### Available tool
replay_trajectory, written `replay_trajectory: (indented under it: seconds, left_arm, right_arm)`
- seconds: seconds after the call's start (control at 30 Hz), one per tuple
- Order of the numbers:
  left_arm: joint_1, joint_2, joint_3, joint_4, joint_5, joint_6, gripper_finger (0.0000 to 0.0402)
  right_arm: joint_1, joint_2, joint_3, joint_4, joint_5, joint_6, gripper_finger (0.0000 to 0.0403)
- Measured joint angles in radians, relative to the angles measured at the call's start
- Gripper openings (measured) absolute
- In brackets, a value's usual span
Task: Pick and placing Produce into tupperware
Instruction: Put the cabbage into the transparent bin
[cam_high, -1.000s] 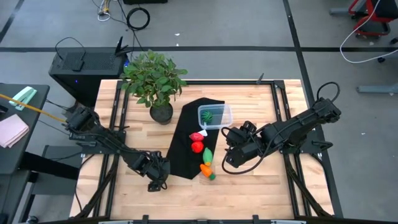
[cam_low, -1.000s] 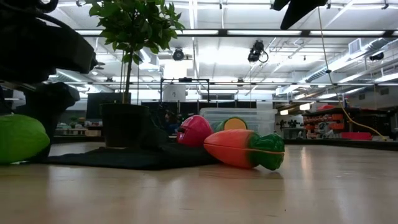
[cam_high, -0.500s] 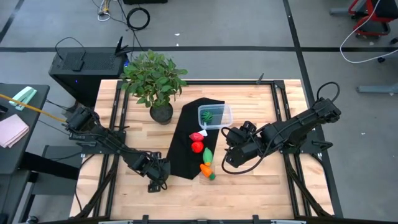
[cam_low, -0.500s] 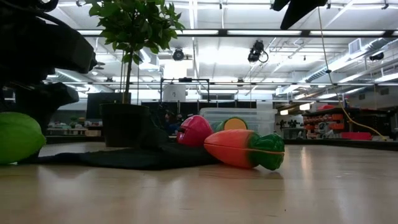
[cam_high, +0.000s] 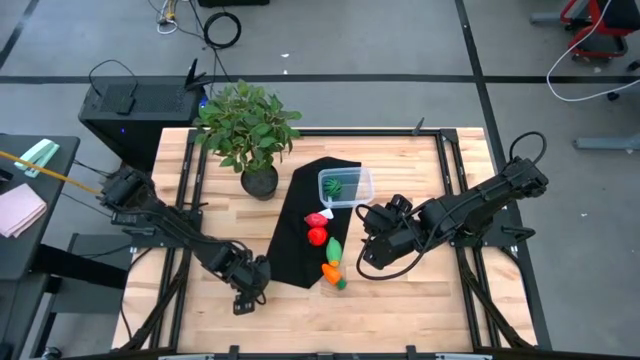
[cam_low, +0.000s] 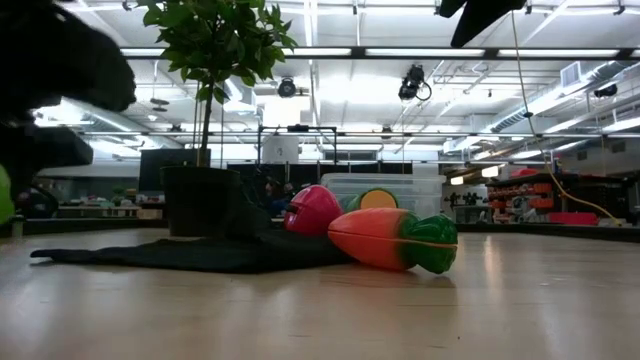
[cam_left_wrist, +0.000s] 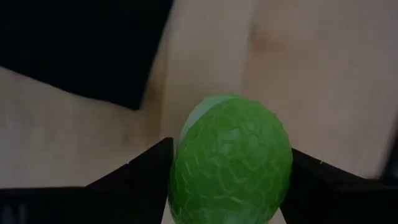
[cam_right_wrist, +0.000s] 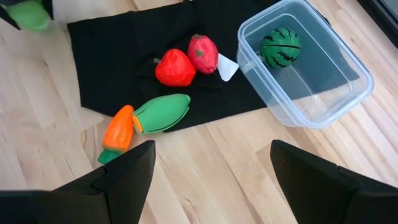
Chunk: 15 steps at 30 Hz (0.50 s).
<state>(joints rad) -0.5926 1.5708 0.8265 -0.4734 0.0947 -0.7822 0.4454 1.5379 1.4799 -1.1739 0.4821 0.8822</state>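
On my overhead feed the potted plant (cam_high: 249, 135) stands at the far left of the table (cam_high: 420, 300), beyond my left gripper (cam_high: 250, 290) and past the black cloth (cam_high: 300, 225). The cloth runs from the tub (cam_high: 346, 186) down toward the near edge, and its near left corner lies just beside the left gripper, on its inner side. Nothing stands between that gripper and the cloth.

The left gripper sits over bare wood near the front of the table. Through its wrist camera I see both dark fingers (cam_left_wrist: 134, 177) pressed against the sides of the lime ball (cam_left_wrist: 229, 158), clamped on it, with wood and a corner of the cloth beyond. From table height only a sliver of lime green shows at the far left edge, under a dark mass.

The right gripper (cam_high: 368, 240) hangs on the other side of the cloth, its fingers (cam_right_wrist: 124, 168) spread wide with nothing between them. Ahead of it lie the rest of the produce: the orange carrot (cam_right_wrist: 118, 130) on wood just off the cloth, the green corn (cam_right_wrist: 160, 112) touching it and half on the cloth, then the two red pieces, a tomato (cam_right_wrist: 174, 67) and a strawberry (cam_right_wrist: 203, 53), side by side on the cloth. The tub sits beyond them, partly on the cloth, with the striped melon (cam_right_wrist: 280, 47) inside.
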Motion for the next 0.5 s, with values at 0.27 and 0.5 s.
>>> replay_trajectory:
  seconds: [0.27,0.5]
  left_arm:
    - [0.007,-0.132,0.0,0.013,0.014,-0.087,0.0233]
    - [0.044,-0.248,0.0,0.147,-0.107,-0.128,0.0238]
  right_arm:
    - [0.0,0.0,0.0,0.0,0.0,-0.015,0.0323]
    - [0.0,0.0,0.0,0.0,0.0,-0.026,0.0323]
